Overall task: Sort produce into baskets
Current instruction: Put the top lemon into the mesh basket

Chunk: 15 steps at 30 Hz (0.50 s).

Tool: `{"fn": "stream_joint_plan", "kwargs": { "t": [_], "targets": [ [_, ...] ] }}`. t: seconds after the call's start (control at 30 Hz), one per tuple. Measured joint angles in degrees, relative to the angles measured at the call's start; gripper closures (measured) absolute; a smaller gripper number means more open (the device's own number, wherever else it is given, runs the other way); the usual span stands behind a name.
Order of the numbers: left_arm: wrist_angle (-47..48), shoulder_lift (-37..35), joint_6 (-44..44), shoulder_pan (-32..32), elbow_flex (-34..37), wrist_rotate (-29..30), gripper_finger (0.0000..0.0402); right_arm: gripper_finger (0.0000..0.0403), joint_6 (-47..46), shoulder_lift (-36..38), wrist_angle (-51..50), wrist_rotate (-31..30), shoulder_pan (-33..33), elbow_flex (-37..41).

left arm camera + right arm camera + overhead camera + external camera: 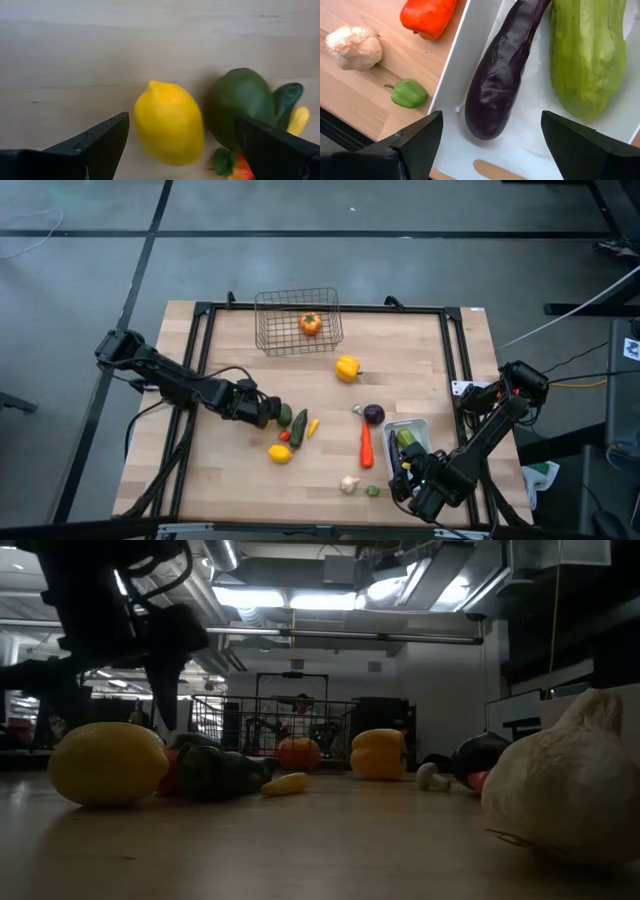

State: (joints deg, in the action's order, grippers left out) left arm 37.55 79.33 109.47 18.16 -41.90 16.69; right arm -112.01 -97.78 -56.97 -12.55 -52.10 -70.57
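The left gripper (268, 412) hangs with its fingers spread wide over the small produce cluster left of the table's centre, holding nothing. In its wrist view the two dark fingers (97, 142) frame a yellow lemon (169, 123), which lies on the bare wood between them, nearer one finger than the other. Just beside the lemon is a rounded green piece (241, 106), with a darker green one and a bit of orange-red tucked against it.

To do this pick well, I judge the gripper should first shift until the lemon sits midway between the fingers, then drop straight down. The far finger now hangs over the green piece and must come down in the narrow gap beside the lemon, or it will strike or pinch that piece. The lemon is smooth and rounded, so closing across its middle should stop it squirting out.

From the lemon, the wire basket (298, 320) stands toward one o'clock near the table's far edge, already holding an orange tomato (311, 324). A yellow pepper (347, 368) lies at about two o'clock from the gripper.

The right gripper (418, 488) waits spread and empty at the near right corner, above the white tray (470, 155), where a purple eggplant (505, 70) and a green cucumber (587, 55) lie side by side.
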Motion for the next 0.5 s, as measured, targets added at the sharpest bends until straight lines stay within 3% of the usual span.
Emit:
{"fn": "stream_joint_plan", "kwargs": {
  "t": [0.5],
  "targets": [
    [-5.67, 1.31, 3.34, 2.39, 4.82, -0.09, 0.005, 0.0065, 0.0, 0.0, 0.07, -0.02, 0.0, 0.0]
  ]
}}
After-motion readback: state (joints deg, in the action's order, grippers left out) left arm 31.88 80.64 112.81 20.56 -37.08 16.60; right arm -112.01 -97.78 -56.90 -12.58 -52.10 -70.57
